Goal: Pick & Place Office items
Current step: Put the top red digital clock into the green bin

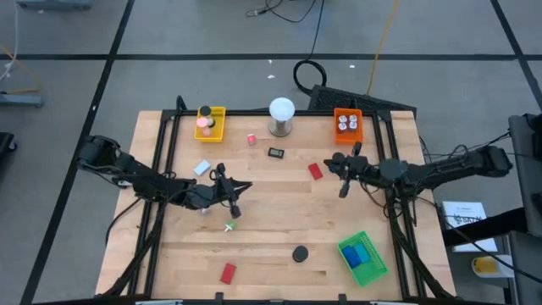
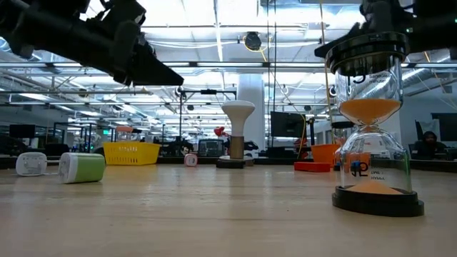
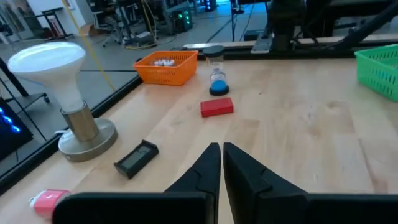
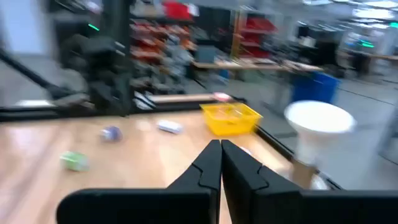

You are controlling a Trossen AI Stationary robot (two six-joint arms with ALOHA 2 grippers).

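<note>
Office items lie scattered over the wooden table [image 1: 279, 212]: a red block [image 1: 316, 171] just left of the right gripper [image 1: 342, 174], another red block [image 1: 228, 273] near the front edge, a black round piece [image 1: 300, 253] front centre, a small black flat piece [image 1: 276, 152] below the white bulb on its metal base [image 1: 281, 116], a pink bit [image 1: 251, 139] left of that, a tiny green bit [image 1: 229, 226] just in front of the left gripper [image 1: 235, 200], a pale blue-white piece [image 1: 201, 168] behind the left arm. Blue blocks [image 1: 356, 254] sit in the green tray [image 1: 363, 258] front right. Pink round piece [image 1: 204, 123] in yellow tray [image 1: 211, 124], whitish bits [image 1: 345, 122] in orange tray [image 1: 348, 125]. Left gripper hangs over the table left of centre, fingers [image 3: 205, 171] nearly together, nothing between them. Right gripper above the table right of centre, fingers [image 4: 208, 167] together, holding nothing. Low view shows an hourglass with orange sand [image 2: 371, 143] close up and a green-white roll [image 2: 81, 168] lying on its side.
</note>
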